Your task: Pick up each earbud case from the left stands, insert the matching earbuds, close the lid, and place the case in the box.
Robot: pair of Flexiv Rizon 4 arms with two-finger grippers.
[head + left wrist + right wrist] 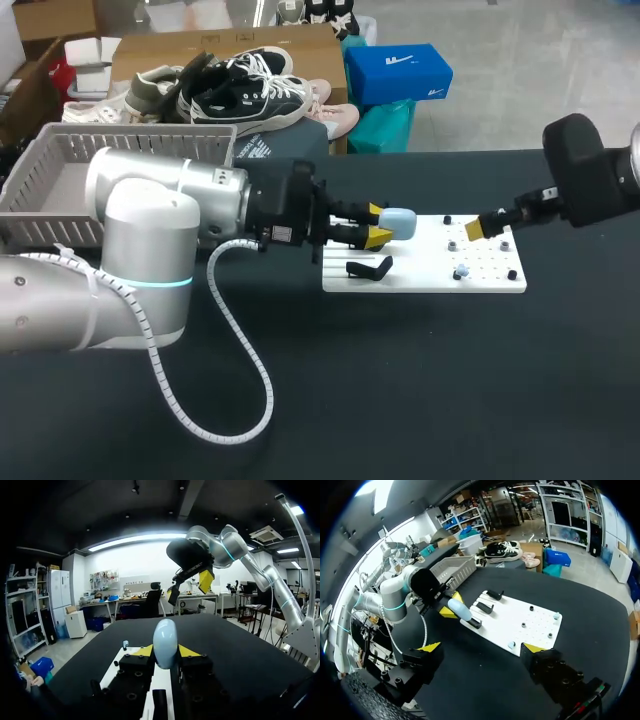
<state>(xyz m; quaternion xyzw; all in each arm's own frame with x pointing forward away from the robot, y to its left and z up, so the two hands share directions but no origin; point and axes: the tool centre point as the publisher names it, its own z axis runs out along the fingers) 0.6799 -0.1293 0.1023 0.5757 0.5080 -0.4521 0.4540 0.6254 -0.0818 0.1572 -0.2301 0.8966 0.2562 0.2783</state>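
Head view: pinching pale blue earbud case between left gripper's fingers at white board's ten o'clock corner; hovering with right gripper spread wide at board's two o'clock; grey box off toward nine o'clock.

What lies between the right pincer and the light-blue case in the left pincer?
In the head view, a stretch of white board with a small black peg separates right pincer from case.
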